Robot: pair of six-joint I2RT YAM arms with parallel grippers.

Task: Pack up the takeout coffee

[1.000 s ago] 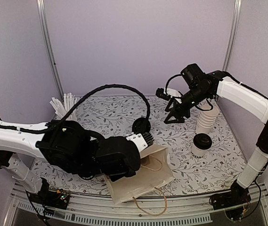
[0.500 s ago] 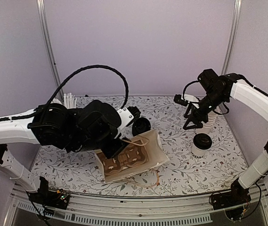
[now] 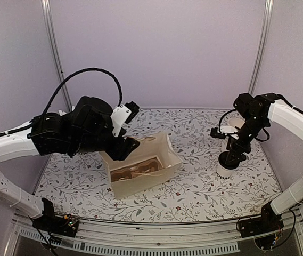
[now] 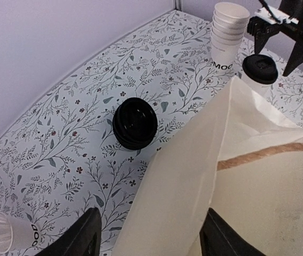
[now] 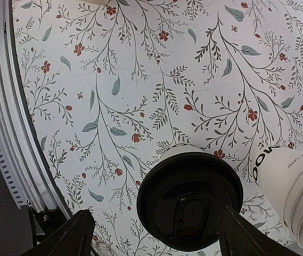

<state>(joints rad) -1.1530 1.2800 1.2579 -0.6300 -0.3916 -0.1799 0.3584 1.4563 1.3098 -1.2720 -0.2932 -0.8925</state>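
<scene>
The takeout coffee [image 3: 224,170], a white cup with a black lid [image 5: 189,200], stands at the right of the table. It also shows in the left wrist view [image 4: 260,69]. My right gripper [image 3: 231,156] is open and hangs just above the lid. In the right wrist view [image 5: 155,232] one finger is on each side of the lid and neither touches it. The cream paper bag [image 3: 140,168] stands mid-table with its mouth open upward. My left gripper [image 3: 129,145] is at its back-left rim. In the left wrist view [image 4: 151,237] its fingers are wide apart with the bag's wall [image 4: 194,176] between them.
A stack of plain lidless cups [image 3: 231,124] stands just behind the coffee and shows beside it in the right wrist view [image 5: 295,181]. A pile of black lids [image 4: 135,122] lies behind the bag. A brown insert [image 3: 138,172] shows inside the bag. The table's metal front rail [image 5: 2,106] is close.
The bag went from lying flat at the front to standing open mid-table as my left arm rose and swung back-left. My right gripper came from the back down over the coffee cup.
</scene>
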